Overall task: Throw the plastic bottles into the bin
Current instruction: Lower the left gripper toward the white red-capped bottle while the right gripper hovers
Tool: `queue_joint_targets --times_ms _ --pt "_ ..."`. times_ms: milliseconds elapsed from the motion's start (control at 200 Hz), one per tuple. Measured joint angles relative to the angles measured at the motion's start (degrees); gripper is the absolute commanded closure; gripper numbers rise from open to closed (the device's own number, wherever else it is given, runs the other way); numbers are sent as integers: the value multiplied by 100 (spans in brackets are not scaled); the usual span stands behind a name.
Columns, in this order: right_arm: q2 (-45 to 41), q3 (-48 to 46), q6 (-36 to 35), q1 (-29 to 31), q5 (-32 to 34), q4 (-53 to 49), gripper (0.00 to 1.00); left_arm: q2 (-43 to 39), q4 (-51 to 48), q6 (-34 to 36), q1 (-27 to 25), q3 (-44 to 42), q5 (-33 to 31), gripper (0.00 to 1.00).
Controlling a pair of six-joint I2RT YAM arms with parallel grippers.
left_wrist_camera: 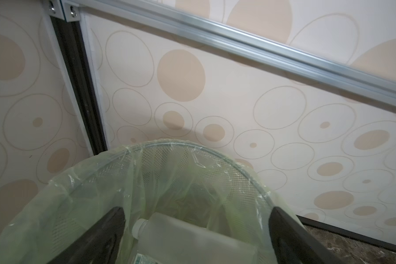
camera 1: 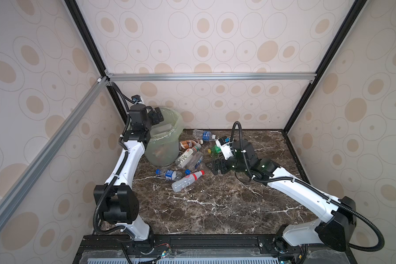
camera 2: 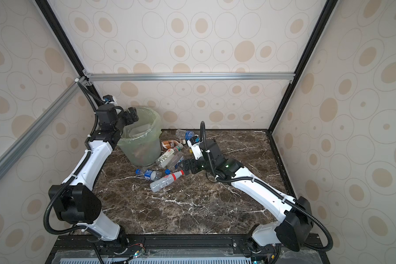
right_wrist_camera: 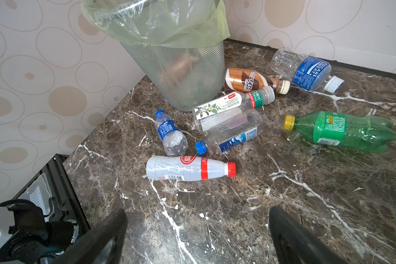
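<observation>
Left gripper point(camera 1: 157, 117) is over the bin point(camera 1: 162, 153), toward 10 o'clock of its mouth. Fingers are spread wide and grip nothing. In the left wrist view a clear bottle point(left_wrist_camera: 188, 235) with a white cap is inside the liner, between the fingers point(left_wrist_camera: 108, 230) and below them, touching neither. The bin stands in the table's point(camera 1: 215, 212) 10 o'clock corner. It has a mesh wall and a green bag folded over the rim. More things show through the wall, too blurred to tell what.

Right gripper point(camera 1: 215, 168) is over mid-table, at 3 o'clock of the bottle pile. It is fully open and empty, with bare marble between the fingers in its wrist view.

Seven bottles lie on their sides on the table.
- Pocari bottle point(right_wrist_camera: 306, 70), blue label, at the 12 o'clock edge by the back wall.
- Nescafe bottle point(right_wrist_camera: 249, 80), brown, at the bin's 3 o'clock, just beside its base.
- Tea bottle point(right_wrist_camera: 229, 105), white label, at the bin's 4 o'clock, near its base.
- Blue-cap clear bottle point(right_wrist_camera: 231, 134), side by side with the tea bottle, touching it.
- Green bottle point(right_wrist_camera: 343, 131), yellow cap, apart from the rest at the pile's 2 o'clock, partly behind the right arm in both top views.
- Small water bottle point(right_wrist_camera: 169, 134), crushed, at the bin's 6 o'clock.
- Red-cap bottle point(right_wrist_camera: 188, 170), whitish, at the bin's 5 o'clock, cap toward the right gripper.
</observation>
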Motion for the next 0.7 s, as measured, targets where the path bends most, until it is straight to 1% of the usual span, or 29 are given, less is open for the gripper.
queue_joint_targets --times_ms 130,280,455,695 --pt "50 0 55 2 -9 26 0 -511 83 -28 -55 15 162 1" --pt "177 -39 94 7 -13 85 0 -743 164 -22 -243 70 227 1" --pt "374 -168 90 59 -33 105 0 -772 87 11 -831 -50 245 1" --pt "728 -490 153 114 -79 334 0 -1287 -254 7 -1657 -868 286 1"
